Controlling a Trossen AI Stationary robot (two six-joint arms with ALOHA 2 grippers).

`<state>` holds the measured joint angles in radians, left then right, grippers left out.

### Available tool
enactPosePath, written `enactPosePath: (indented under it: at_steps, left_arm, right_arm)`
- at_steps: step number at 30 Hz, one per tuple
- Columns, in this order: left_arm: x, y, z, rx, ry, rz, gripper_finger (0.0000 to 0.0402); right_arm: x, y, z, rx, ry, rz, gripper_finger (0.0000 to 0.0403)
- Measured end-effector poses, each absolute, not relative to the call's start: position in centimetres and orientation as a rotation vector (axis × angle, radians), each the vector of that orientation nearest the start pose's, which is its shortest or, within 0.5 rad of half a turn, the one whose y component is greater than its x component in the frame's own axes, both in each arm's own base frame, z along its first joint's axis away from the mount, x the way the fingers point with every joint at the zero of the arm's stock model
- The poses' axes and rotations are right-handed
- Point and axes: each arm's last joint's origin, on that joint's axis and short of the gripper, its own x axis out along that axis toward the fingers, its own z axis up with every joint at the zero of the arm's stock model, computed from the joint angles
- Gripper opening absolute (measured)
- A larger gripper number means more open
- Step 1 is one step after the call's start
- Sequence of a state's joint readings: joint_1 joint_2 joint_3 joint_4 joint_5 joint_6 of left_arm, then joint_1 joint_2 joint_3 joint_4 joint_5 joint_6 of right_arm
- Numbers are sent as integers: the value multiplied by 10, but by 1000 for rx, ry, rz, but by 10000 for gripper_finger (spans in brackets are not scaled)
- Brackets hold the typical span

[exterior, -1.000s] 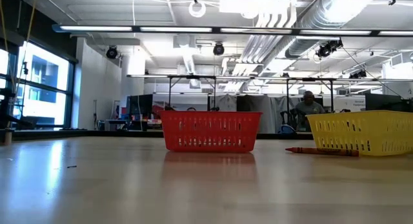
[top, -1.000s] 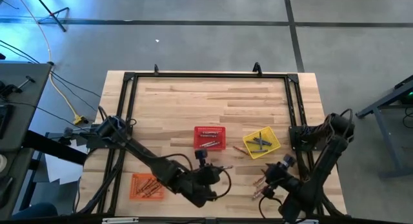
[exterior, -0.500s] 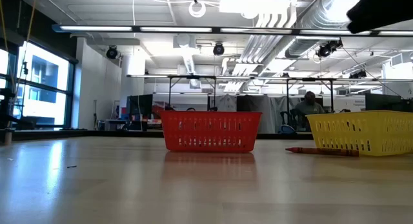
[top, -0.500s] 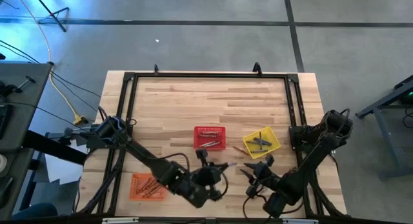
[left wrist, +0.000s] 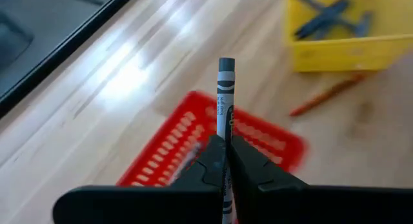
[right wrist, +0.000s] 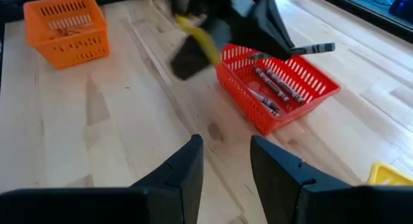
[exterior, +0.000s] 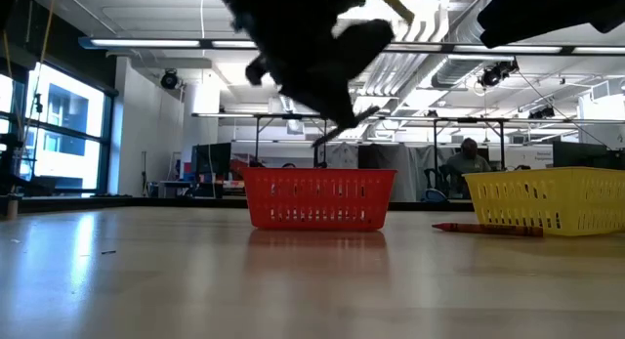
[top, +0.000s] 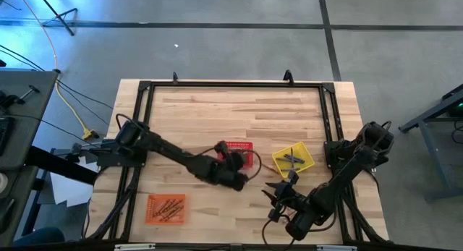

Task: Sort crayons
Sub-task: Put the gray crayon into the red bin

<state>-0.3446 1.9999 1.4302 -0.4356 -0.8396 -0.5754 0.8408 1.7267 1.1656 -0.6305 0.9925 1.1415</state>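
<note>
Grey crayon [left wrist: 225, 101], pinched aslant in the closed left hand [left wrist: 227, 161] just above the red basket [top: 245, 147]; its drop there appears the step in hand. That basket already holds several grey crayons [right wrist: 271, 84]. One red crayon [exterior: 485, 228] lies loose on the desk [top: 217, 113] beside the red basket, against the yellow basket [top: 305, 165], unsorted. Right hand [right wrist: 224, 161], fingers apart and empty, waits nearer than the red basket.

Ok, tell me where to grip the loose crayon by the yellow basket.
Take the loose crayon around its middle, straight down from above, with the fingers spanning its width. It lies flat on the table beside the yellow basket, too thin to approach sideways. The open right gripper looks nearest.
</note>
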Motion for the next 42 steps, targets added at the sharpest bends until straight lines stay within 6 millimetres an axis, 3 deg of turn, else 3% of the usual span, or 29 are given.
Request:
enactPosePath:
  at_steps: [9,32,42]
  left_arm:
    - [396,-93,165,-37,723,662,0]
    - [397,-92,165,33,747,630,2]
    - [397,-92,165,51,752,622,50]
  right_arm:
    - [244,225,207,123,534,-500,121]
    - [244,222,205,118,567,-498,121]
    - [243,222,204,119,591,-489,121]
